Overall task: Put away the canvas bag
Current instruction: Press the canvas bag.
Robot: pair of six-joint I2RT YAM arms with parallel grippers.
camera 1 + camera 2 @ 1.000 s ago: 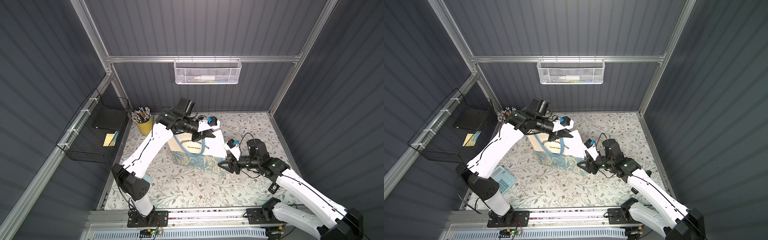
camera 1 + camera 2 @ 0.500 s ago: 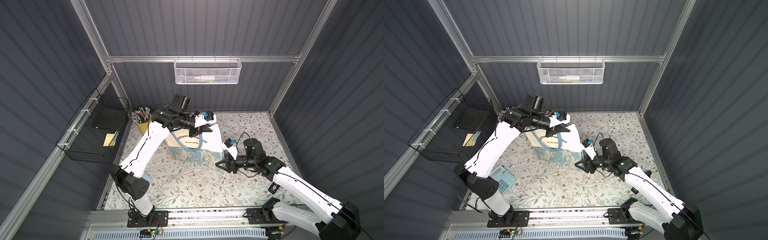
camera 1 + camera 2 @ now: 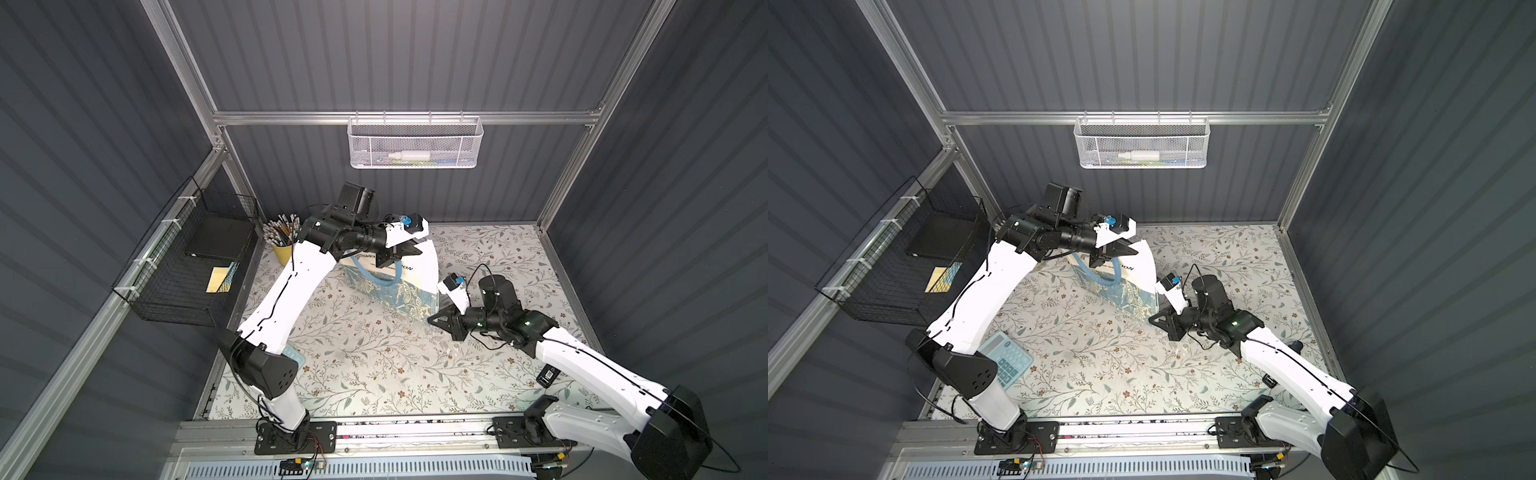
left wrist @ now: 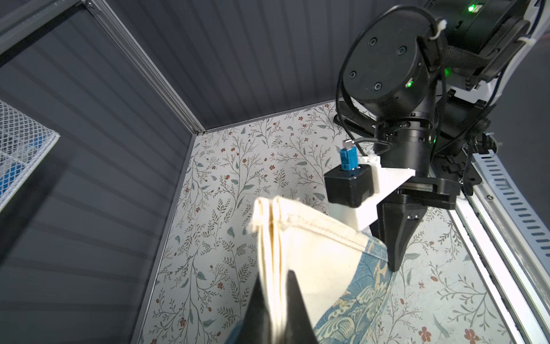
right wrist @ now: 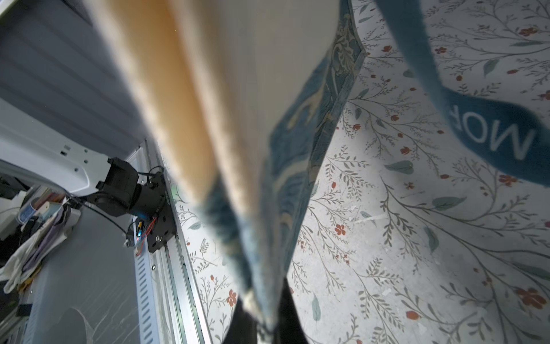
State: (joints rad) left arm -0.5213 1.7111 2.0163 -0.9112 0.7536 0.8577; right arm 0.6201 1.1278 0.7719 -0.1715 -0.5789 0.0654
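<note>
The canvas bag [image 3: 417,272] [image 3: 1138,270] is held up over the back half of the bench [image 3: 374,365], stretched between the two arms, its cream face with black print turned upward in both top views. Its floral band [image 3: 399,297] runs along the lower edge, on the side toward the front of the bench. The blue handle [image 3: 374,277] droops in a loop below the cream panel; in the right wrist view it shows as a flat blue strap [image 5: 491,134] with white letters.

The left tool [image 3: 409,249] [image 4: 276,287] is pressed together on the bag's folded cream edge near the top, the cloth [image 4: 312,259] running out from between its dark fingers. The right tool [image 3: 434,321] [image 5: 265,312] is nipped shut on the bag's lower corner, where the blue pattern meets the seam; the left wrist view shows one of its fingers [image 4: 394,253] against that corner. The bag seems to hang clear of the bench there, though the blur in the right wrist view leaves this unsure.

Behind the left arm a yellow cup [image 3: 282,251] of pencils stands at the bench's back corner. A black wire basket [image 3: 187,270] hangs on the side wall and a white mesh basket [image 3: 415,141] on the back wall. A calculator [image 3: 1005,357] lies near the left arm's base
</note>
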